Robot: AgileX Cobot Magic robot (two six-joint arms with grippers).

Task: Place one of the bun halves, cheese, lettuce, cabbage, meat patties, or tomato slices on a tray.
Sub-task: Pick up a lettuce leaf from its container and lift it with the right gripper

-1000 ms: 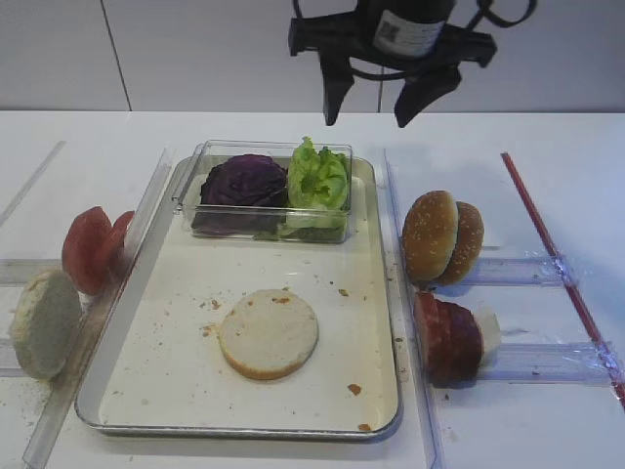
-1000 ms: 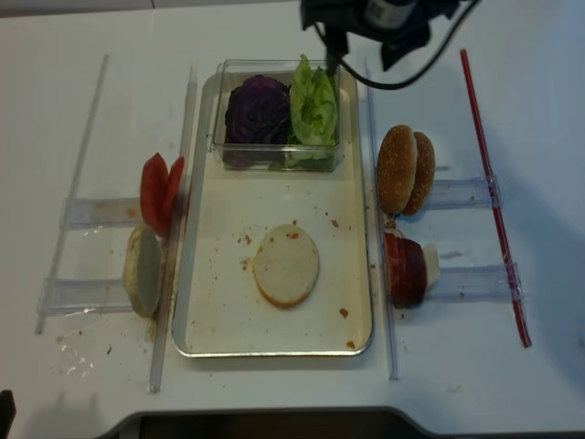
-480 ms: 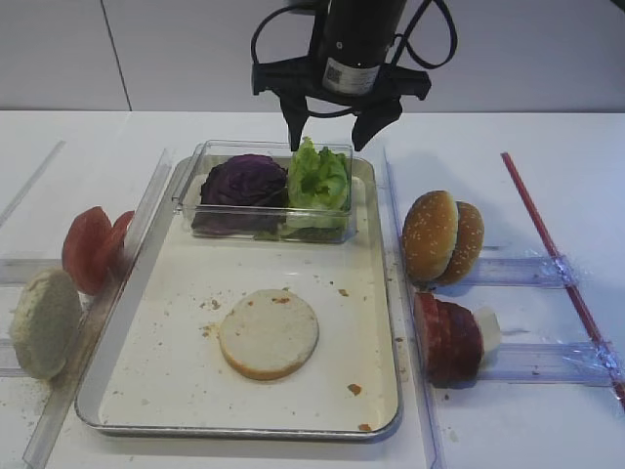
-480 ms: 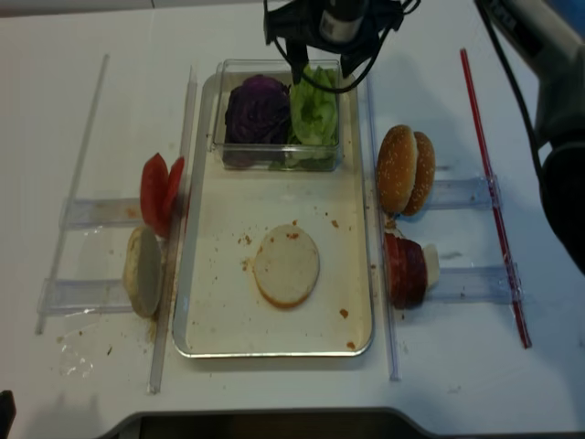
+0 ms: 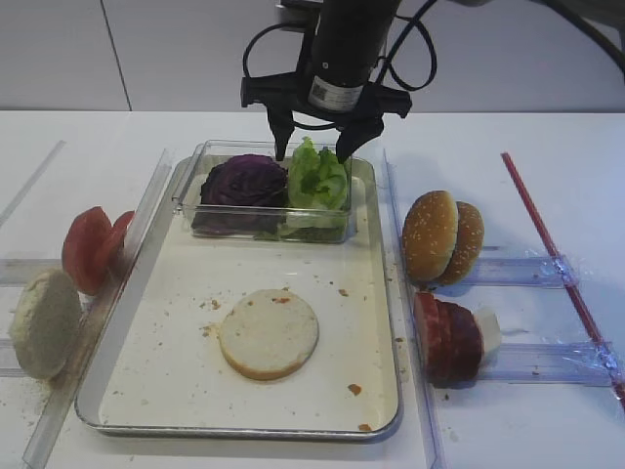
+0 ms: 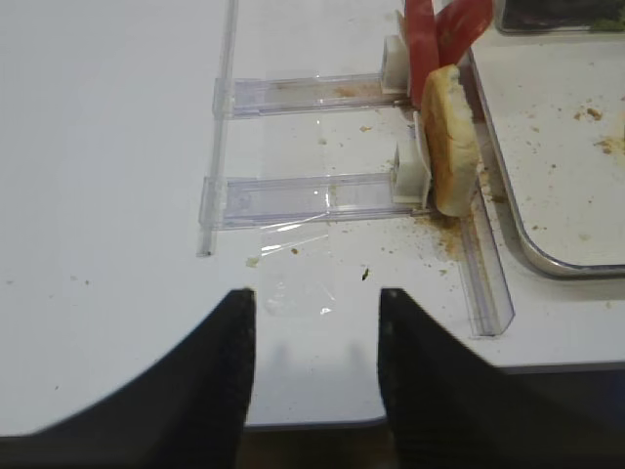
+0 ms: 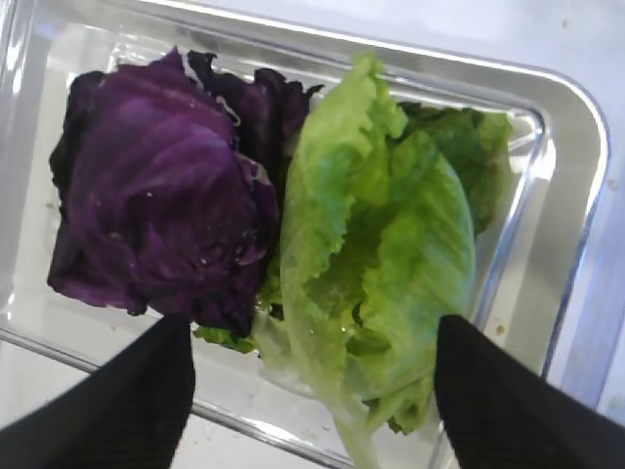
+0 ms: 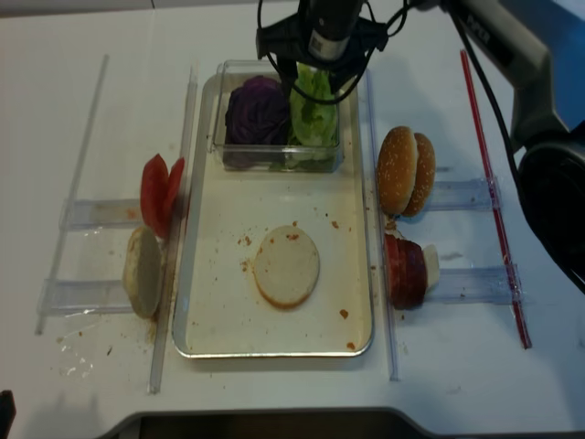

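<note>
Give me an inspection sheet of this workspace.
Surface: white table, crumbs near the left racks.
Job's things: tray holds one bun half; lettuce and cabbage in the clear box.
Clutter: clear racks, red strip.
Grippers: right gripper open, fingers either side of the lettuce; left gripper open over the table edge.
Cables: black loops on the right arm.
Surroundings: white wall.

Black arm (image 5: 347,44), looped cables, black fingers (image 7: 498,396)

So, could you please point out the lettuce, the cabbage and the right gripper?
lettuce (image 7: 376,244): right wrist view, leaf middle.
cabbage (image 7: 156,195): right wrist view, top.
right gripper (image 5: 312,153): exterior high view, between fingertips.
</note>
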